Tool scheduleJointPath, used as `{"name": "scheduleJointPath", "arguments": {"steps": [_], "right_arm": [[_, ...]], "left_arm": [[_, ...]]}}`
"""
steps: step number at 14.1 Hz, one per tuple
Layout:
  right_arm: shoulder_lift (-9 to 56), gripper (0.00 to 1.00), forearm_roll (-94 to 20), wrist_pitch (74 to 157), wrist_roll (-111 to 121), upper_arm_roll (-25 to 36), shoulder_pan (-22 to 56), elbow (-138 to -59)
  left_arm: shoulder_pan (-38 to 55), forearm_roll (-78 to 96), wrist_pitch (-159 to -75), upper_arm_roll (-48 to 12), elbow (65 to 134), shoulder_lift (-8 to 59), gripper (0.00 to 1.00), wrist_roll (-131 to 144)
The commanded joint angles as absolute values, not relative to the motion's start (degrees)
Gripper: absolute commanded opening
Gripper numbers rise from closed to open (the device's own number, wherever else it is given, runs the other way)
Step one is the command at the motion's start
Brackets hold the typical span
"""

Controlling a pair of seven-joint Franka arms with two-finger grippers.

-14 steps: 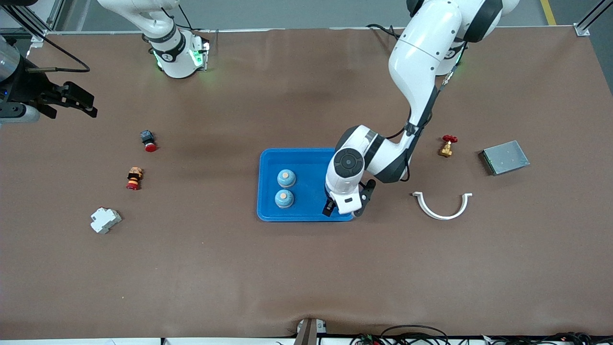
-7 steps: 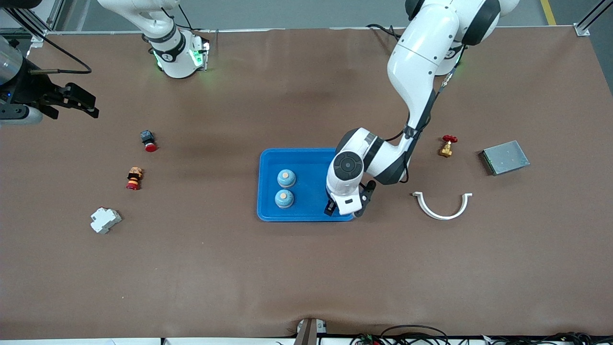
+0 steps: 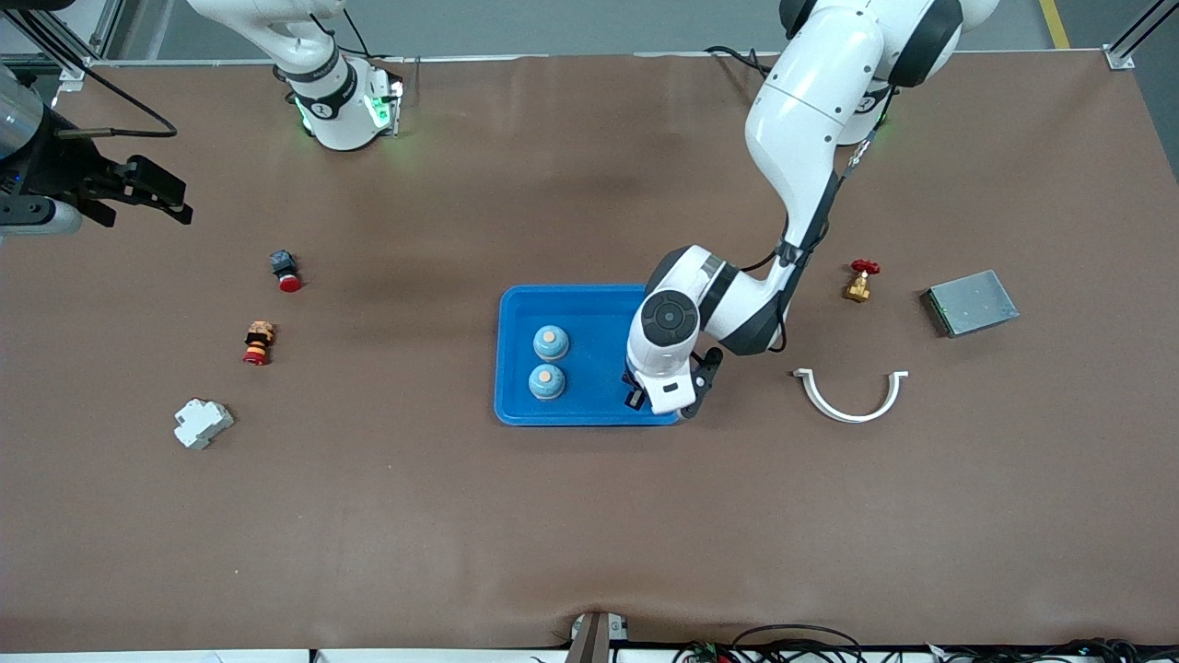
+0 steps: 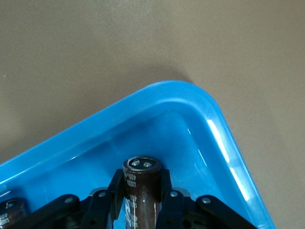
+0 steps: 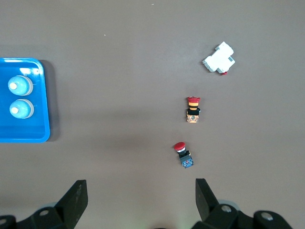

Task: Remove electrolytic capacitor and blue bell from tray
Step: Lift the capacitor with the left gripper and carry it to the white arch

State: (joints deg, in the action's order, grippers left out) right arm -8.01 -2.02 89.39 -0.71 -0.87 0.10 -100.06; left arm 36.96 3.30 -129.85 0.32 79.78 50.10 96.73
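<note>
We see a brown worktop (image 3: 589, 516) w/ a bright blue tray (image 3: 589, 308) near its middle. The left pincer (image 4: 141, 202) is down inside the tray, at the corner toward the left arm's end & nearer the front camera. Its jaws are clenched on the electrolytic capacitor (image 4: 141, 191), a dark brown cylinder w/ a metal end cap, lying along the gap btw the fingers (image 4: 167, 191). In the front view the wrist hides the capacitor. A second dark cylinder (image 4: 10, 210) peeks in at the edge of the left wrist view; we can't tell what it is.

Two blue bells (image 3: 550, 343) (image 3: 546, 381) sit in the tray toward the right arm's end, one just beside the other, each w/ a pale button on top.

Handling, as we judge it: the capacitor looks light, rigid & smooth-sleeved, so prob. slippery & prone to roll. A grip across the barrel's mid-length, as here, seems best, away from the terminal end. The bells look like hard, rounded domes; a grip low across the widest part looks safer than the sloped top.

The right pincer (image 5: 140, 200) waits w/ jaws spread wide & empty, over bare worktop at the right arm's end, well apart from the tray.
</note>
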Motion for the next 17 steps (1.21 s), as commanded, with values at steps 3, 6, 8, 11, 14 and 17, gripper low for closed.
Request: {"name": "scheduleJointPath", "arguments": {"steps": [3,6,8,11,14,17], "right_arm": [[-10.11,1.0,-2.64,90.35,-1.76,-0.7,0.53,-102.39],[-10.11,1.0,-2.72,90.88,-1.76,-0.7,0.53,-103.01],[-10.11,1.0,-2.73,91.05,-1.76,-0.7,0.53,-103.18],[-10.11,1.0,-2.73,91.14,-1.76,-0.7,0.53,-103.18],[-10.11,1.0,-2.81,91.14,-1.76,-0.7,0.53,-103.27],[-10.11,1.0,-2.81,91.23,-1.76,-0.7,0.53,-103.18]], "left_arm": [[37.09,2.11,-127.98,0.7,79.72,48.87,0.0,96.5],[36.21,2.11,-121.58,0.62,79.54,45.89,0.0,94.23],[35.95,2.46,-117.01,0.7,79.45,43.52,0.0,90.02],[33.06,2.99,-107.52,0.62,79.8,37.99,0.0,77.47],[28.84,3.43,-102.05,0.26,80.33,33.59,0.0,68.41],[24.45,4.66,-99.24,0.18,82.52,28.67,0.0,59.18]]}}
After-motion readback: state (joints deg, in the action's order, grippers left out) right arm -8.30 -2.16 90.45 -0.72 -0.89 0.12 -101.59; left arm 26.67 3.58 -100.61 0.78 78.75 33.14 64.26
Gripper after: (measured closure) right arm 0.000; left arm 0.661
